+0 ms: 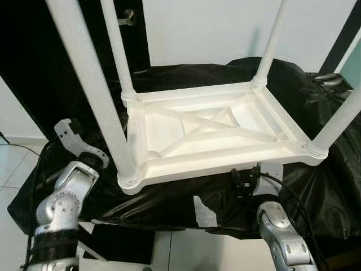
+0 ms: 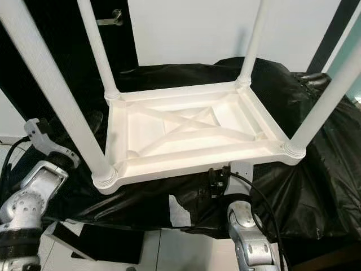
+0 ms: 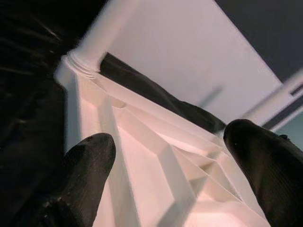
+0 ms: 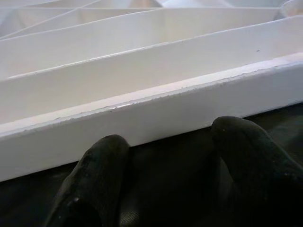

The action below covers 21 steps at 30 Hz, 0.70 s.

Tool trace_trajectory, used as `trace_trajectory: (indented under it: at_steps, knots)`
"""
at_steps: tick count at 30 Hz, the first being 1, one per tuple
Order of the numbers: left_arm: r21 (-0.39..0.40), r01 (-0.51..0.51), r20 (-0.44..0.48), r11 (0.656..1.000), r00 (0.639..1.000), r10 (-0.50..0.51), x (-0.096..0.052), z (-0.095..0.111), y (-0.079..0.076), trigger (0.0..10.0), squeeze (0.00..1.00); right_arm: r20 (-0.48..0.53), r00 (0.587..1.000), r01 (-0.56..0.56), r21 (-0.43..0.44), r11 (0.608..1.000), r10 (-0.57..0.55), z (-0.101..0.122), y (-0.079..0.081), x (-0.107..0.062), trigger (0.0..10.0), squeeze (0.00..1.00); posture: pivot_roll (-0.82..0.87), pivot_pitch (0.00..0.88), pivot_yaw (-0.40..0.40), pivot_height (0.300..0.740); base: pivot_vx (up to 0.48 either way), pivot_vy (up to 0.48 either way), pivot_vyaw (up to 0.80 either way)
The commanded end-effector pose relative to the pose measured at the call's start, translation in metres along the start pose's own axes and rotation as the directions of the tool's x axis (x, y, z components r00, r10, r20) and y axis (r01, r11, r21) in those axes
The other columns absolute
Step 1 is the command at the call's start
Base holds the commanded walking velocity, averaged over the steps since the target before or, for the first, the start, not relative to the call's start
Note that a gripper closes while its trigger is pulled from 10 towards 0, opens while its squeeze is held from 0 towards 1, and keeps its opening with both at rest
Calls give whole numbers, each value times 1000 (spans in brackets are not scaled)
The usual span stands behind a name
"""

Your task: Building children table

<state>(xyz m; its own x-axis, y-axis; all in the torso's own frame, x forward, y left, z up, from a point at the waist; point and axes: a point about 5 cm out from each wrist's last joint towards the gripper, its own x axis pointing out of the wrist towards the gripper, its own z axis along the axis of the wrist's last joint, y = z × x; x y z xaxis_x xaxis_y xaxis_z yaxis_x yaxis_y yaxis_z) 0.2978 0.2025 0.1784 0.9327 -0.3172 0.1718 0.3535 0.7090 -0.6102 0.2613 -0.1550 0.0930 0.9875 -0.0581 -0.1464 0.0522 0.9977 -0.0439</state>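
Note:
A white plastic children's table point(image 1: 214, 130) lies upside down on a surface covered in black sheet point(image 1: 327, 186), with its ribbed underside facing up. Its legs stand up from the corners, the nearest one point(image 1: 93, 93) at the front left. My left gripper point(image 3: 173, 146) is open beside that front-left corner, its fingertips point(image 3: 92, 153) spread and looking across the underside. My right gripper point(image 4: 173, 151) is open low at the table's near rim point(image 4: 151, 113), its fingertips point(image 4: 241, 142) on the black sheet just short of the rim. Neither holds anything.
A dark door with a metal handle point(image 1: 128, 18) and a white wall point(image 1: 208, 28) stand behind the table. White tiled floor point(image 1: 11, 164) lies to the left. The black sheet has a white torn patch point(image 1: 204, 213) at its near edge. A cable point(image 1: 293, 197) runs along my right arm.

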Motion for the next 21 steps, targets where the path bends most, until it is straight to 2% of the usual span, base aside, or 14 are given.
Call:
trace_trajectory:
  at_steps: [1,2,3,6,10,11,14,15,17,21]
  knots:
    - [-28,743,-11,669,669,-743,-18,-3,-49,10000,0,-30,999,18,-13,1000,-18,-4,0,5,10000,0,-27,0,-6,740,0,0,0]
    - [-43,749,0,661,662,-750,-21,-5,-55,10000,0,-31,999,19,-16,1000,-19,-3,1,8,10000,0,-14,0,-15,740,0,0,0]
    - [-74,782,32,618,621,-783,-27,-8,-70,10000,0,-30,999,19,-21,1000,-20,-1,3,15,10000,0,-3,0,-26,740,0,0,0]
    - [-84,790,39,607,611,-790,-29,-8,-75,10000,0,-29,999,21,-22,1000,-22,0,4,17,10000,0,-3,0,-26,740,0,0,0]
    - [-148,854,58,499,511,-858,-36,-17,-103,10000,0,-38,999,3,-38,999,-5,1,8,24,10000,0,19,0,-51,740,0,0,0]
    - [-148,854,58,499,511,-858,-36,-17,-103,10000,0,-38,999,3,-38,999,-5,1,8,24,10000,0,19,0,-51,740,0,0,0]
    - [-198,872,38,448,464,-885,-41,-25,-116,10000,0,-46,999,-33,-58,998,30,2,9,31,10000,0,9,0,-44,740,0,0,0]
    - [-198,872,38,448,464,-885,-41,-25,-116,10000,0,-46,999,-33,-58,998,30,2,9,31,10000,0,9,0,-44,740,0,0,0]
    - [-218,881,32,421,437,-899,-44,-29,-124,10000,0,-37,998,-58,-85,995,55,6,9,38,10000,0,5,0,-41,740,0,0,0]
    - [-239,881,9,409,423,-906,-47,-36,-132,10000,0,-31,991,-136,-106,985,133,14,16,49,10000,0,0,0,-37,740,0,0,0]
